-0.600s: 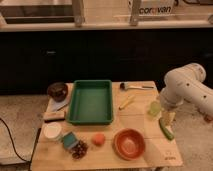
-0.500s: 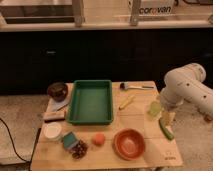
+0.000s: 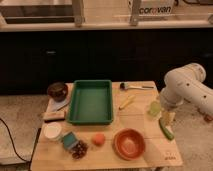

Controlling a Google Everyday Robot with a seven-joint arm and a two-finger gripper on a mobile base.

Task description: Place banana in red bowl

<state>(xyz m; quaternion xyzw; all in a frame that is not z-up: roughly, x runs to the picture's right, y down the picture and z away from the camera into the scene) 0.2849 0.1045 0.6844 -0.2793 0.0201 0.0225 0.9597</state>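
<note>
The banana (image 3: 127, 102), small, slim and pale yellow, lies on the wooden table (image 3: 107, 157) just right of the green tray (image 3: 91, 101). The red bowl (image 3: 129, 143) sits at the table's front, right of centre, with nothing inside. My gripper (image 3: 167, 117) hangs from the white arm (image 3: 187, 89) at the table's right edge, well to the right of the banana and above the far end of a green cucumber-like vegetable (image 3: 165, 128).
A dark brown bowl (image 3: 57, 90) stands at back left, a brush (image 3: 136, 86) at the back, a pale green cup (image 3: 155, 107) near the arm. A small orange ball (image 3: 99, 139), grapes (image 3: 79, 149), a teal sponge (image 3: 69, 139) and a white cup (image 3: 52, 132) sit at the front left.
</note>
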